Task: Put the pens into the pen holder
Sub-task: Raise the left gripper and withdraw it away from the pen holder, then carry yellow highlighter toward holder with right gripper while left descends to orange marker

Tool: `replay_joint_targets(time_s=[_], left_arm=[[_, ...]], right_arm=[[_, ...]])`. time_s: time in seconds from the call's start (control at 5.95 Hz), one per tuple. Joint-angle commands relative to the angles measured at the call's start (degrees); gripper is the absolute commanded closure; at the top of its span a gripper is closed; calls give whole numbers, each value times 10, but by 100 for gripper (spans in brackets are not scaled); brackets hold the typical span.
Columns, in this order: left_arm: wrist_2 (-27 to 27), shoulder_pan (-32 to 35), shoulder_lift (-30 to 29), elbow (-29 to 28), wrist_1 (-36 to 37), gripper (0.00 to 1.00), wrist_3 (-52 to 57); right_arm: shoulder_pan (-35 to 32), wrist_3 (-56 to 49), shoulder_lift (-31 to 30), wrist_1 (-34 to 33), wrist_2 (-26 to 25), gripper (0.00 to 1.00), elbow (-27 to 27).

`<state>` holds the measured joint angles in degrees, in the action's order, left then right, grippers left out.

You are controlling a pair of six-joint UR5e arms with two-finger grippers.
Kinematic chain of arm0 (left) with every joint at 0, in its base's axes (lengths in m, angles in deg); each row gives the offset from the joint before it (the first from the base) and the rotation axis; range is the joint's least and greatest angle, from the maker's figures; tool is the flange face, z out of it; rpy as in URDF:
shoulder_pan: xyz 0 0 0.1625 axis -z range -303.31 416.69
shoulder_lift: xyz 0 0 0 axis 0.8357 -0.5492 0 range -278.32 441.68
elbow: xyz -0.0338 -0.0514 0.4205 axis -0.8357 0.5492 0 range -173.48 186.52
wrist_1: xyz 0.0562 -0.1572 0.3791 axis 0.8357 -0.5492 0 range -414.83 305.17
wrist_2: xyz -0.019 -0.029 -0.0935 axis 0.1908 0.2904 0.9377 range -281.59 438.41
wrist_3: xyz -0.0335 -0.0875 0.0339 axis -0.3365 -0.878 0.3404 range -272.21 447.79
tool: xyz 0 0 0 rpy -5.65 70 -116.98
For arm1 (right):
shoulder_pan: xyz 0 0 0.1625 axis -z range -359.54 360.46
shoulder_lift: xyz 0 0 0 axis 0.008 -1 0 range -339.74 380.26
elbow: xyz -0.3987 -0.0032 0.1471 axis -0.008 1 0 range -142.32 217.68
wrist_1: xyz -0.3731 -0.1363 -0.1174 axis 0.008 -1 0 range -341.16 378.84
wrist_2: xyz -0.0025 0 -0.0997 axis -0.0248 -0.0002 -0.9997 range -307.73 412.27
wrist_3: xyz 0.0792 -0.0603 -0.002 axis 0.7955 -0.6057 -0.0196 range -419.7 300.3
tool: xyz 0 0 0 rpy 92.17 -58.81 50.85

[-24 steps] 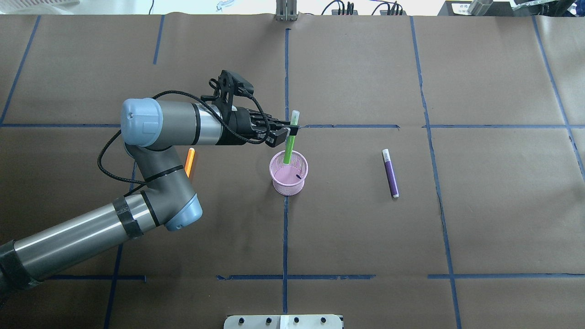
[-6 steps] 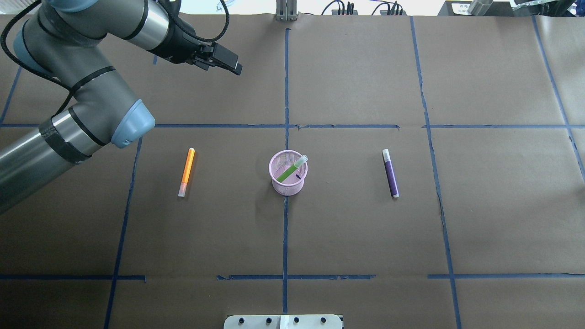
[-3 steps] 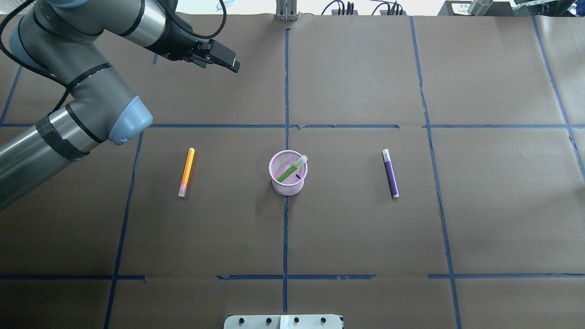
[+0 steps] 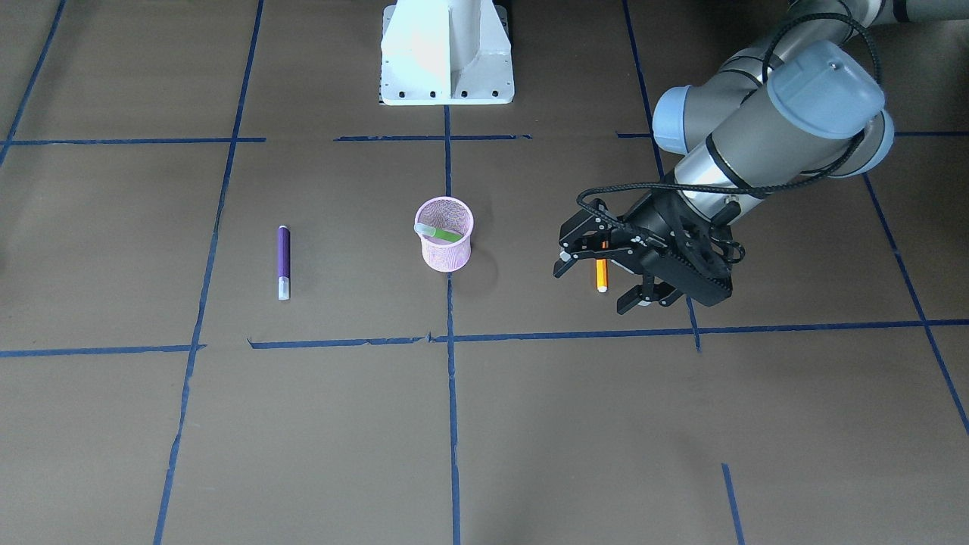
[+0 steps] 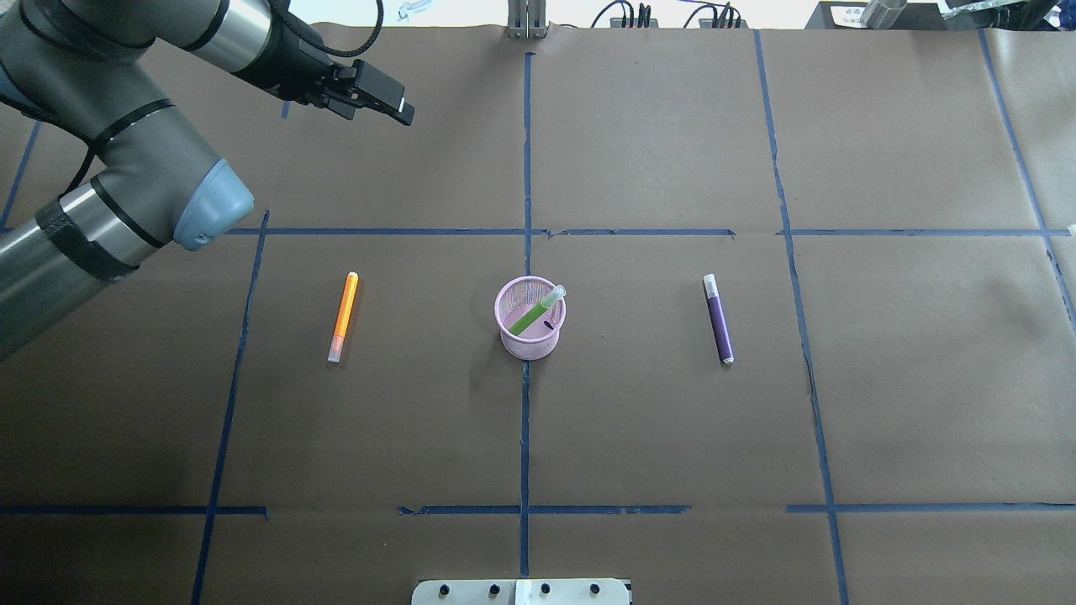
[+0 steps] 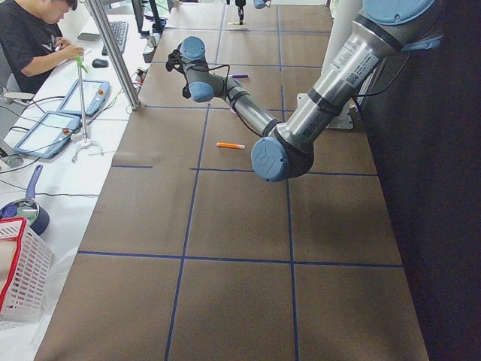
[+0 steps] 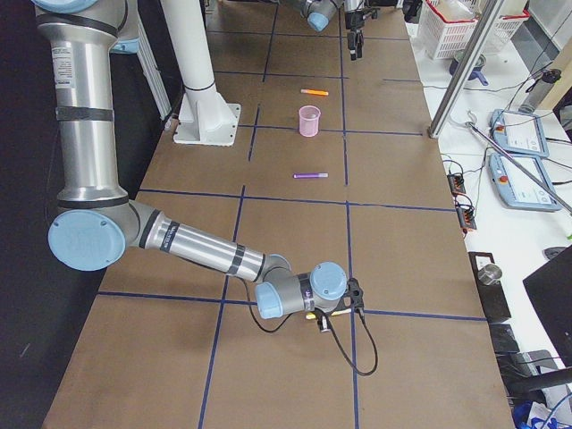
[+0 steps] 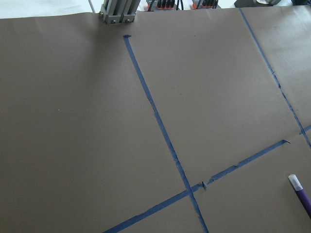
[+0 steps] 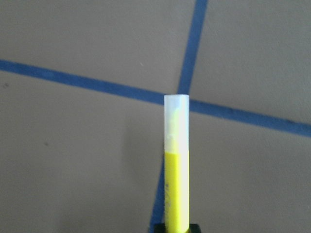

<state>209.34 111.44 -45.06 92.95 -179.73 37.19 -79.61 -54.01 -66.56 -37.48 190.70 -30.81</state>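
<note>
The pink mesh pen holder stands at the table's middle with the green pen leaning inside it. The orange pen lies flat to its left and the purple pen to its right. My left gripper is open and empty, high above the far left of the table. In the front view the orange pen shows between its fingers, on the table below. My right gripper is off to the far right, shut on a yellow pen.
The robot's white base plate sits at the near edge of the table. Blue tape lines grid the brown paper. An operator sits at a side desk with tablets. The purple pen's cap end shows in the left wrist view.
Four seconds ago my left gripper held the green pen over the holder. It has let go, risen and swung to the far left. The green pen now leans in the holder.
</note>
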Motion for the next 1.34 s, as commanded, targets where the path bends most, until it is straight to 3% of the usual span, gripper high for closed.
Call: replay_joint_targets(time_s=[0.0, 0.34, 0.5, 0.67, 1.01, 1.18], left_arm=[[3, 0, 25, 9, 107, 0, 89], [-3, -6, 29, 100, 363, 0, 213], [-8, -33, 39, 116, 386, 0, 214], [-53, -73, 49, 116, 386, 0, 214], [-63, -120, 51, 99, 387, 0, 214], [-62, -121, 51, 83, 381, 0, 215]], right_arm=[[-5, 32, 39, -71, 18, 100, -76], [-4, 74, 73, -202, 18, 100, -207], [11, 110, 115, -237, 18, 100, -239], [63, 215, 159, -237, 11, 100, -255], [133, 379, 249, -235, -11, 100, -291], [176, 434, 275, -235, -59, 100, -316]])
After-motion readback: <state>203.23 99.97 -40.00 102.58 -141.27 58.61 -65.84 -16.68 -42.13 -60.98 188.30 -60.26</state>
